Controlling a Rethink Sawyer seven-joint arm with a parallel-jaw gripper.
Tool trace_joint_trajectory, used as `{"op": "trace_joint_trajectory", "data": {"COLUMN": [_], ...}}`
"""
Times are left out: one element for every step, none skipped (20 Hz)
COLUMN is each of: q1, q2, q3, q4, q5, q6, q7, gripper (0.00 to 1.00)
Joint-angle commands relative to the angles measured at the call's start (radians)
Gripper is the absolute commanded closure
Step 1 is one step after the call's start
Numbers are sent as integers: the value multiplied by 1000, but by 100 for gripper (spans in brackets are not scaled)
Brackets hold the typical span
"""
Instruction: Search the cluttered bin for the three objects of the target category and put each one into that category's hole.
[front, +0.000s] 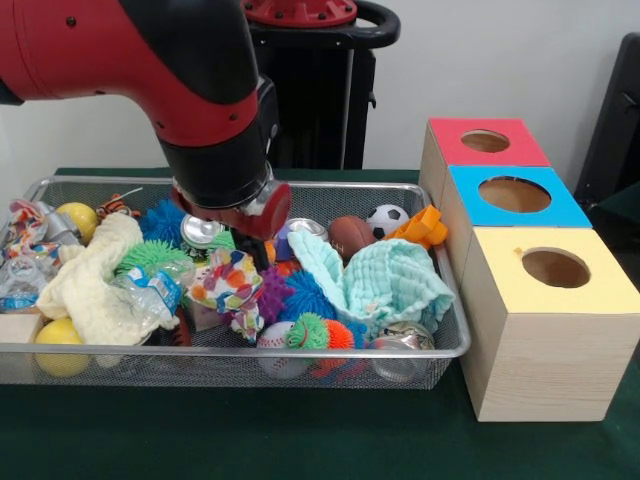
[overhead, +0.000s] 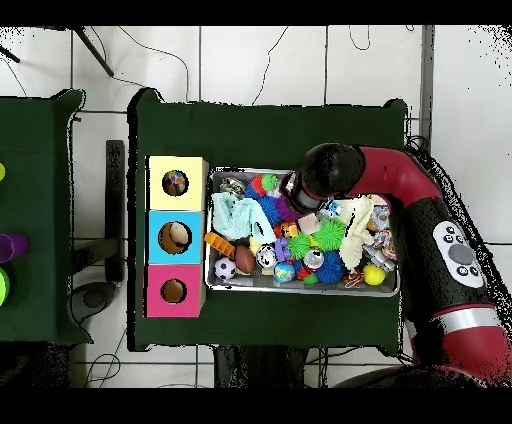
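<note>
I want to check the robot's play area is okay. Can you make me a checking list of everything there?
Surface: green table, bare in front of the bin.
Job's things: wire mesh bin full of toys; three wooden boxes with holes, topped red, blue and yellow, beside the bin.
Clutter: soccer ball, mini football, mint cloth, cream cloth, yellow balls, spiky balls, cans.
Hand: down among the toys mid-bin; fingers hidden, open or shut unclear.
Cables: thin wires on the floor in the overhead view.
Surroundings: white tiled floor; second green table alongside.
</note>
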Motion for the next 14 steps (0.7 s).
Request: {"op": "trace_joint_trajectory", "data": {"q1": [15,17,19,21,24,26,29,30,33,36,40,42,44,45], "q2": [-19,-24,-27,-28,-30,-31,-31,-31,-32,-33,-30,-30,-30,-35], "q3": [-51,-54,-56,-58,-61,-63,-66,-67,-68,-70,-73,-75,-78,-80], "q4": [-10,-5,-4,-7,-10,-13,-17,-22,-28,-33,-43,-48,-49,-40], "q5": [43,49,54,59,65,70,76,81,86,89,92,96,100,104], "q6": [125,127,132,139,147,155,164,174,185,194,205,211,213,208], "q7": [-53,-48,-45,-44,-43,-42,-41,-42,-41,-38,-38,-37,-36,-33], "gripper": [100,100,100,100,100,100,100,100,100,100,100,100,100,100]}}
